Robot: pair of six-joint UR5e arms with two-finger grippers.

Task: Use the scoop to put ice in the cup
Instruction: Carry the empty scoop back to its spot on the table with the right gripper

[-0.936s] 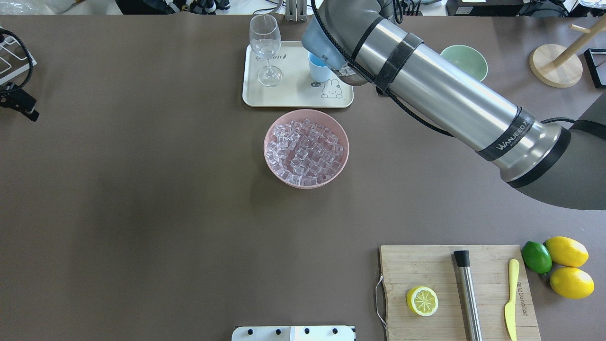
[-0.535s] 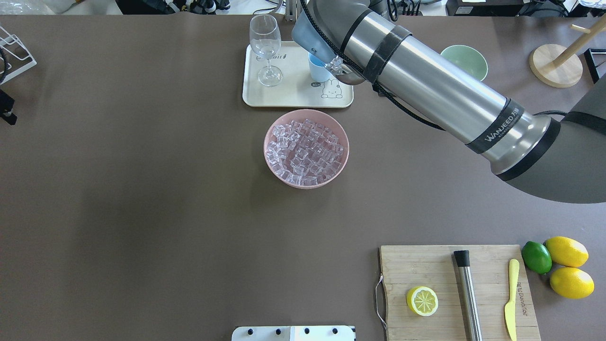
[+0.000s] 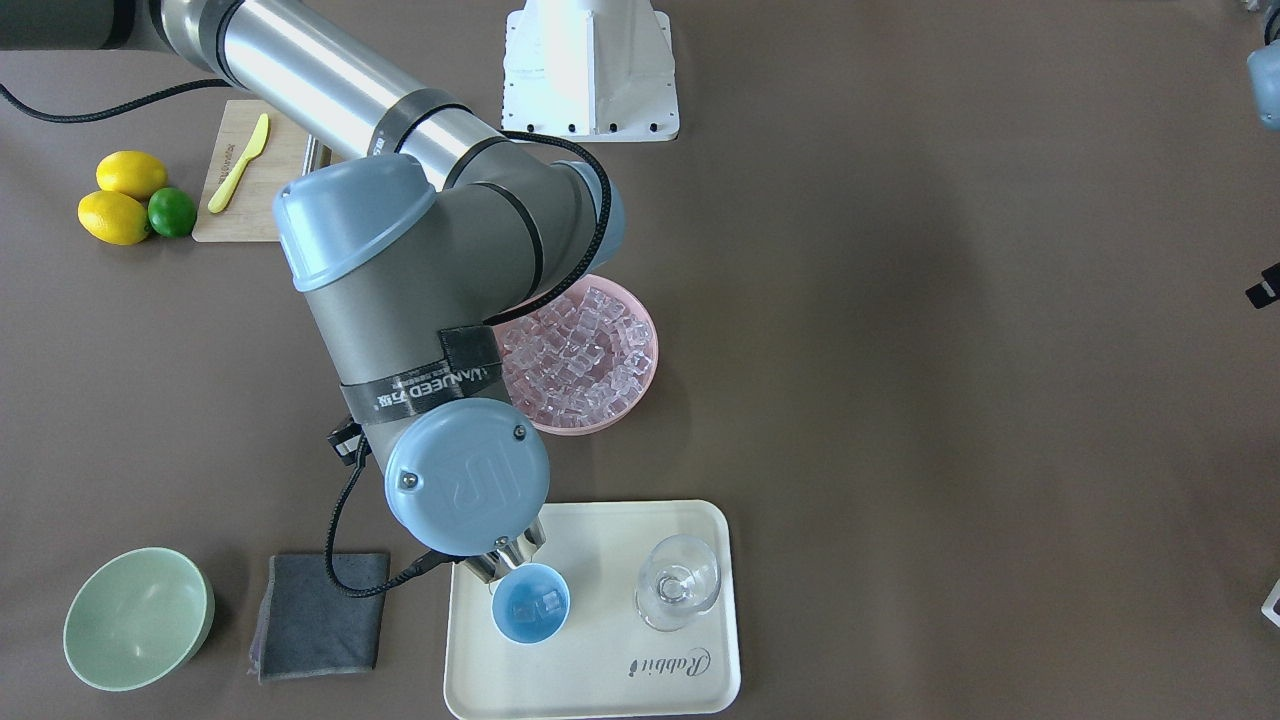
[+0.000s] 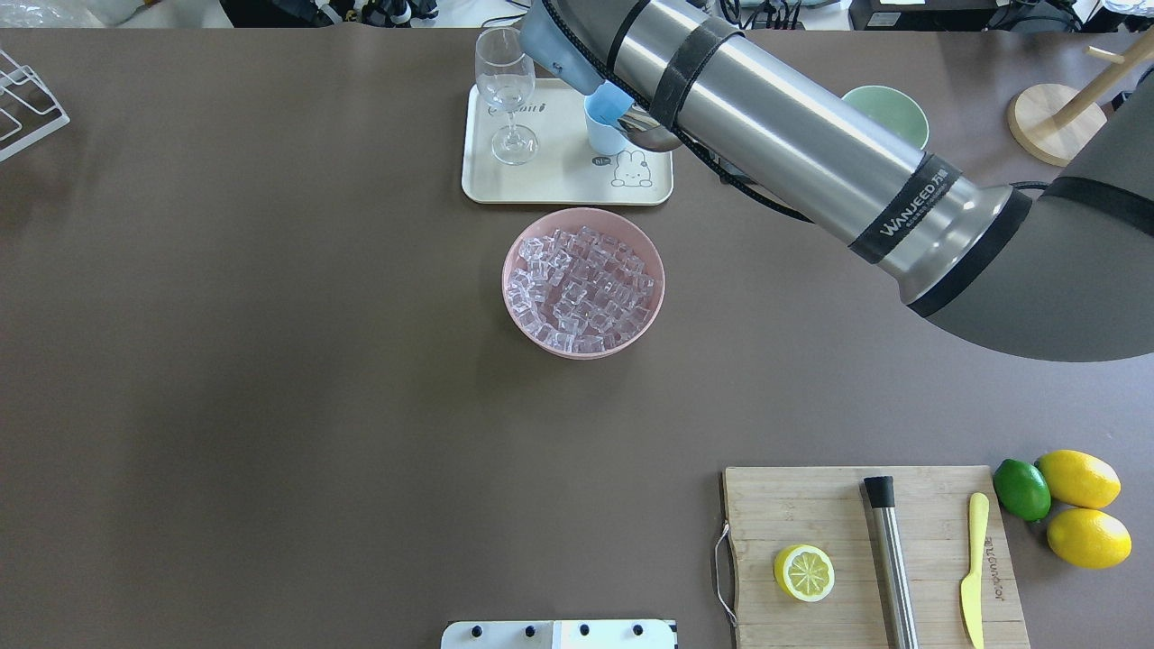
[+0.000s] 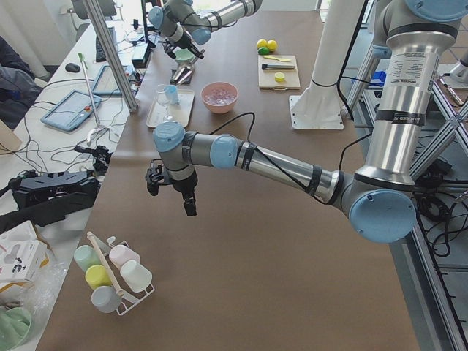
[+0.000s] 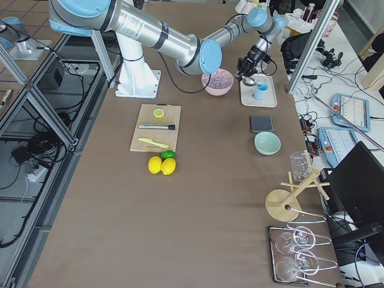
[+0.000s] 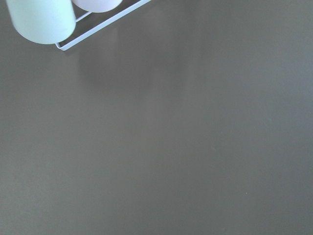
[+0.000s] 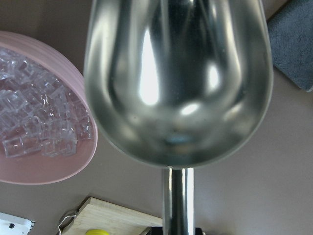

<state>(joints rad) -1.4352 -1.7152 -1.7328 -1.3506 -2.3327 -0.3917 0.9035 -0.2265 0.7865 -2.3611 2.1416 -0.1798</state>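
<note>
Shiny stainless-steel scoop (image 8: pixel 178 83), empty beside small light-blue cup (image 3: pixel 530 603): rigid, light, slippery. Right gripper (image 8: pixel 175 231) clamps its rod handle (image 8: pixel 177 200); hold there. Left gripper (image 5: pixel 172 191): open, empty.

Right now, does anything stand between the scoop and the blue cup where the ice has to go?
Nothing visible does. The scoop hangs just by the rim of the cup, whose mouth is open with a few ice cubes inside. The wine glass stands apart on the same tray.
</note>
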